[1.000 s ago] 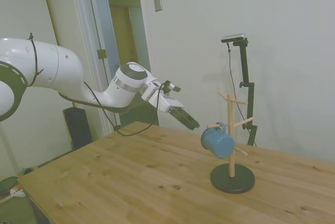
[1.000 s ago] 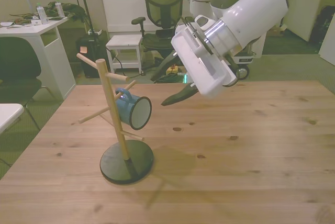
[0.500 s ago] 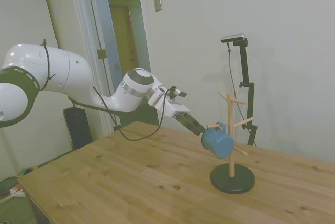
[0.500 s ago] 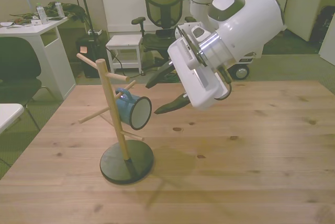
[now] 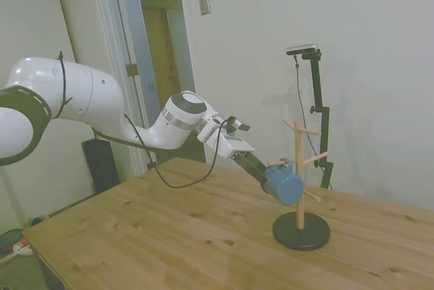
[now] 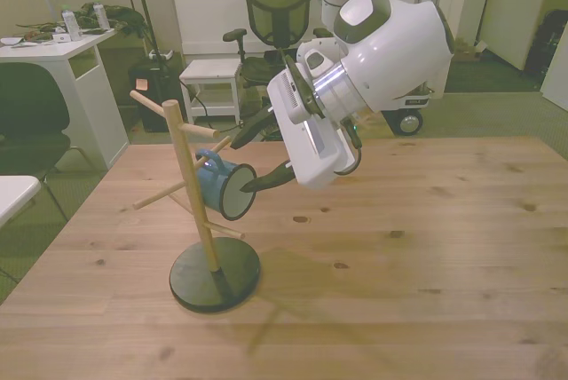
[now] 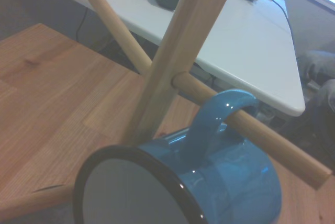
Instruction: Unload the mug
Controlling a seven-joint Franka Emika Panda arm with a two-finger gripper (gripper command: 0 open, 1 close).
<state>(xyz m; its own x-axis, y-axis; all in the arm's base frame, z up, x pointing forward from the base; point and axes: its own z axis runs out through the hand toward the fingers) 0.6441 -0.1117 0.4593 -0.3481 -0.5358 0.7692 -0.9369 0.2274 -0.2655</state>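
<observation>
Closer end effector (image 6: 250, 154), apparently straddling one mug (image 6: 224, 188)

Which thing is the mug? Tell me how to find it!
Look at the wooden table and find the little wooden tree with pegs standing on a round black base. The mug hangs by its handle on one of the pegs, tipped sideways, right by the robot's gripper. It is the only blue thing there.
</observation>
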